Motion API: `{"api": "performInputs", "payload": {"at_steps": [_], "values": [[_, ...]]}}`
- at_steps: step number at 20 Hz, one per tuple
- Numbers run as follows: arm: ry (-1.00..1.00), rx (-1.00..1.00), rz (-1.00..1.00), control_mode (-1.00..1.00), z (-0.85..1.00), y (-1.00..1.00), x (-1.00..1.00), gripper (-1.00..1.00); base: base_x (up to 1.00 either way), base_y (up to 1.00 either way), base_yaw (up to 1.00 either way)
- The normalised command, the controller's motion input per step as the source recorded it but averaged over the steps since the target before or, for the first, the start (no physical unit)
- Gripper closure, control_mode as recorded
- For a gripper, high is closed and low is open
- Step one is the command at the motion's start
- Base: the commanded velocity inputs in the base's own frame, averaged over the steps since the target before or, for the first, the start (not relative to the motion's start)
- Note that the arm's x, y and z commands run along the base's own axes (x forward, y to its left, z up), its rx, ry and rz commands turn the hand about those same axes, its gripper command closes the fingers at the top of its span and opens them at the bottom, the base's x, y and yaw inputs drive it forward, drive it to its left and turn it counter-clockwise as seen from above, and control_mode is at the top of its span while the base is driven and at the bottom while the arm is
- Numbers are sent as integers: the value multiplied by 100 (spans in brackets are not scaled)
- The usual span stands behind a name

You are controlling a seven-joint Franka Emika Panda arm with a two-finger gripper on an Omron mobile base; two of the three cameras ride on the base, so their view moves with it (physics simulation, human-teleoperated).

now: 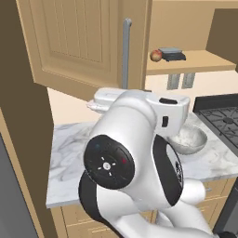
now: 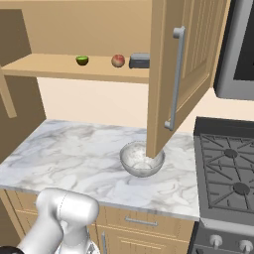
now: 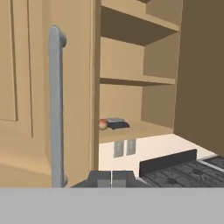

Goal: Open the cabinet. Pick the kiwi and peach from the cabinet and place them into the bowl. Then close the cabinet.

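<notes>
The cabinet stands with both doors swung open: the left door (image 1: pixel 74 42) with its silver bar handle (image 1: pixel 126 51), and the right door (image 2: pixel 183 69). On the lowest shelf (image 2: pixel 59 67) lie a green kiwi (image 2: pixel 82 60) and the reddish-orange peach (image 2: pixel 118 60), which I also see as the peach (image 1: pixel 156 55) and the peach (image 3: pixel 103 124). The grey speckled bowl (image 2: pixel 142 158) sits empty on the marble counter under the right door. My gripper (image 3: pixel 111 178) is shut and holds nothing, close to the left door's handle (image 3: pixel 55 105) and well short of the shelf.
A flat dark grey block (image 2: pixel 140 60) lies on the shelf just right of the peach. A black stove (image 2: pixel 228 168) adjoins the counter (image 2: pixel 64 149) on the right. The open right door hangs over the bowl. Upper shelves (image 3: pixel 135 81) are bare.
</notes>
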Motion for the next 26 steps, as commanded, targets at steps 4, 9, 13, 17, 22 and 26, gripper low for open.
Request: {"api": "performInputs", "payload": {"at_steps": [4,9,13,17,22,26], "values": [[-8,1,8,-100,0,-38,0,100,0,0,0],[-4,4,13,-100,0,-52,0,100,0,0,0],[0,0,19,-100,0,-29,0,100,0,0,0],[2,0,19,-100,-1,-16,9,100,0,0,0],[5,0,23,-100,0,-10,29,100,0,0,0],[12,2,36,-100,0,-10,40,100,0,0,0]]}}
